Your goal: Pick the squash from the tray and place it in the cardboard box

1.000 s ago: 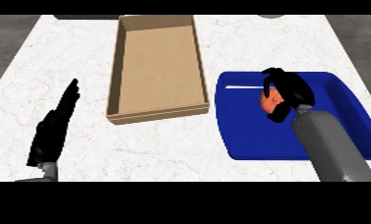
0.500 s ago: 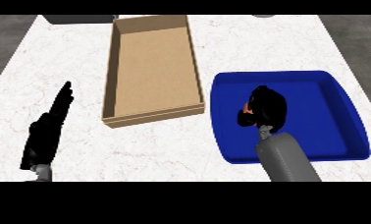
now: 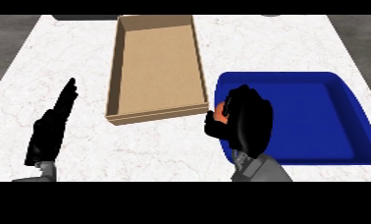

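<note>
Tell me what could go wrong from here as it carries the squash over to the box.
The right hand curls round the squash and hides most of it, so how well it is held cannot be judged; it might slip. The hand sits at the blue tray's left rim, so a low path could catch it. The cardboard box's right wall stands in the way; the squash could clip it.

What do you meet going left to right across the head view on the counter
Left robot hand, open at the counter's left → cardboard box → right robot hand, curled round the orange squash → blue tray.
</note>
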You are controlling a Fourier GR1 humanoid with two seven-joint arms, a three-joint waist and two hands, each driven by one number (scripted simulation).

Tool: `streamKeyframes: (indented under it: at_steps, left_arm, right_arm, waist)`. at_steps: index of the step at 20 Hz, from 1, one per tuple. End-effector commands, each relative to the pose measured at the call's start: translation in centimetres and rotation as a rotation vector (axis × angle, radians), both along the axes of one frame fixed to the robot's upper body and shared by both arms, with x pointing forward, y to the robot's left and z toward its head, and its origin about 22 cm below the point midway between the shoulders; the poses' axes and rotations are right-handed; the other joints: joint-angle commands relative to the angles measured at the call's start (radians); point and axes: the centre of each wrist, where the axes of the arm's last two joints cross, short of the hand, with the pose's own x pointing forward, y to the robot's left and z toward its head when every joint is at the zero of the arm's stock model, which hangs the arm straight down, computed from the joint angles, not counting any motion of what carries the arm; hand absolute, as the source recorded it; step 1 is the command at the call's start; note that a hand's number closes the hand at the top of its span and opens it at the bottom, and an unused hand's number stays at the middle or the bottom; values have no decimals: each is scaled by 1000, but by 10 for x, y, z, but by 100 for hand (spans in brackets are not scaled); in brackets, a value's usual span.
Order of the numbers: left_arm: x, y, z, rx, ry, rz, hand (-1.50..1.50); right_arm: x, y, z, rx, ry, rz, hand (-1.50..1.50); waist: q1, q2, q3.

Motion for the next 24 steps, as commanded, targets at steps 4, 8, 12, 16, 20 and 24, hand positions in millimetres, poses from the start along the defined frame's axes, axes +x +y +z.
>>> streamKeyframes:
  at_steps: [4,8,12,16,20,24]
  left_arm:
    - [9,1,-1,-3,-12,-24,0]
    - [7,-16,1,-9,-6,-29,0]
    - [7,-4,2,-7,-16,-55,0]
    - [10,-20,1,16,-18,-61,0]
    - [7,-13,-2,-11,-5,-67,0]
    - [12,-22,9,2,-25,-74,0]
  right_arm:
    - [-24,46,71,169,-235,114,150]
    - [2,69,96,186,-270,144,150]
    - [27,76,110,197,-281,129,150]
    - [60,84,115,190,-226,104,150]
    - [100,79,114,185,-206,79,150]
    - [121,87,110,204,-152,77,150]
  waist:
    - [26,12,1]
    - [42,14,1]
    - [41,15,1]
    - [50,18,1]
    - [56,22,0]
    - [75,25,1]
